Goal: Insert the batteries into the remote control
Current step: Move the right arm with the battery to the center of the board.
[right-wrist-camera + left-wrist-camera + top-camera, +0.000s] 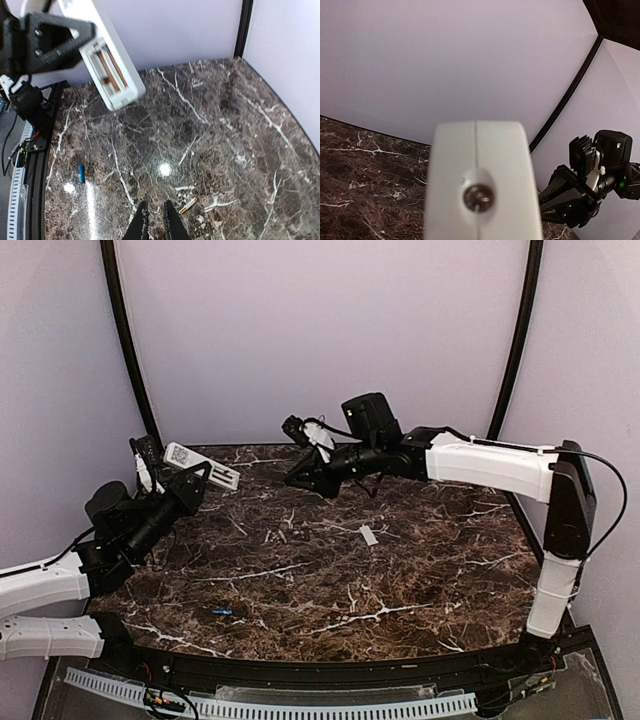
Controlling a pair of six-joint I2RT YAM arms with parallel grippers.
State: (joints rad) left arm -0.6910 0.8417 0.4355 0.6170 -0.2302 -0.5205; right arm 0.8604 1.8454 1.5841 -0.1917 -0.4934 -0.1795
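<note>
My left gripper [190, 485] is shut on the white remote control [200, 465] and holds it raised at the back left. In the right wrist view the remote [107, 65] shows its open battery bay, clamped by the left gripper's black fingers [50, 37]. In the left wrist view its blurred white end [480, 190] fills the middle. A blue battery [222, 612] lies at the near left; it also shows in the right wrist view [81, 173]. A grey-tan battery [188, 205] lies below my right gripper [154, 212], whose jaws stand nearly together and empty, above the table [300, 478].
A short flat white cover plate [368, 535] lies mid-table. The dark marble table [420, 580] is bounded by lilac walls at the back and sides and a black rail with cable duct [300, 702] at the near edge. The right arm [580, 190] shows in the left wrist view.
</note>
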